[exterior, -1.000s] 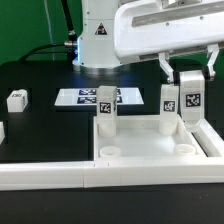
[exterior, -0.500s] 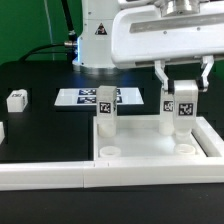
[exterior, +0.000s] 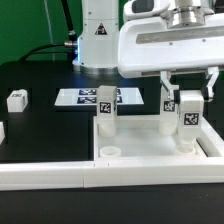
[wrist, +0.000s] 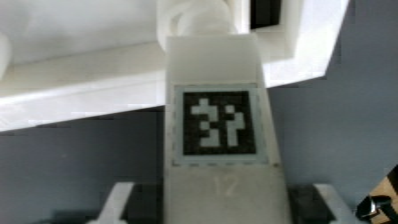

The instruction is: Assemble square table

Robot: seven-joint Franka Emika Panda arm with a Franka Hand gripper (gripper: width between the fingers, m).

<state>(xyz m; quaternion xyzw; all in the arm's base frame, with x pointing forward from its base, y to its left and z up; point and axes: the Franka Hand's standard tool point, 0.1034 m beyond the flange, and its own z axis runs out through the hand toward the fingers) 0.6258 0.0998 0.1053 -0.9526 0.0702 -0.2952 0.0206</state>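
Observation:
The white square tabletop [exterior: 150,166] lies at the front, sockets up. Two tagged white legs stand upright in its far sockets, one at the exterior view's left [exterior: 105,112] and one further right [exterior: 169,105]. My gripper [exterior: 188,90] is shut on a third leg [exterior: 188,118] and holds it upright, its lower end at the near right corner socket [exterior: 186,148]. The near left socket [exterior: 110,150] is empty. In the wrist view the held leg [wrist: 221,110] fills the middle between my fingers [wrist: 121,200], with the tabletop [wrist: 80,90] beyond it.
A loose leg [exterior: 16,99] lies on the black table at the exterior view's left. The marker board [exterior: 85,97] lies behind the tabletop. A white border rail [exterior: 40,176] runs along the front. The robot base [exterior: 97,30] stands at the back.
My gripper has come down with the leg in it. The leg's lower end has dropped from above the tabletop to the near right corner socket.

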